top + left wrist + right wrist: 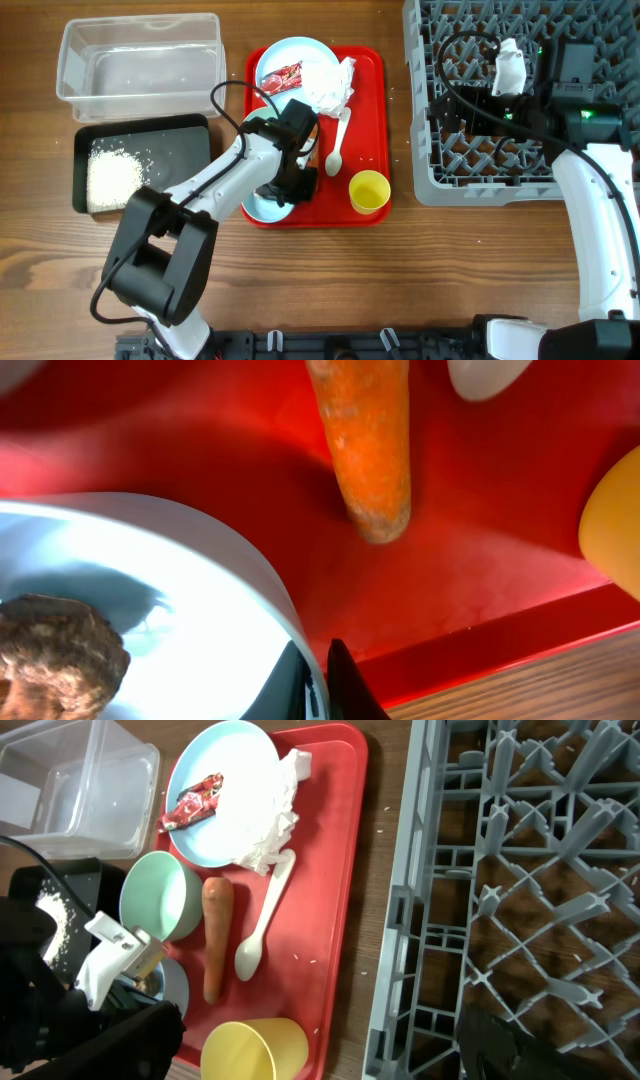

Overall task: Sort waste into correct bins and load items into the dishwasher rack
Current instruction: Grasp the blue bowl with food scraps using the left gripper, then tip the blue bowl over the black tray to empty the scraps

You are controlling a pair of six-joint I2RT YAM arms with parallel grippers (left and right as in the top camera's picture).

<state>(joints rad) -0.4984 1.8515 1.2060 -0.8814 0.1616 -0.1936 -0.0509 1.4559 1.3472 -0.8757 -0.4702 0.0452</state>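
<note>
Hovering low over the red tray [368, 120], the left gripper [285, 190] sits right at the near rim of the light blue bowl [150, 560]. One dark finger shows just outside that rim, and the gripper is closed, with the rim pinched. A small brown food scrap [55, 660] lies loose in the bowl's bottom. The carrot [368, 450] rests flat on the tray just beside the bowl, with the yellow cup [615, 530] further off. The bowl looks stiff, smooth and probably light, so its thin rim is the natural hold. Glossy walls could slip in a shallow pinch, and any tilt would likely send the scrap sliding. The scrap looks rough and crumbly, so tipping it into the black bin [170, 145] with the rice [112, 178] seems safer than pinching it. The right gripper [508, 68] hangs over the rack [480, 160]; it is wide open.
</note>
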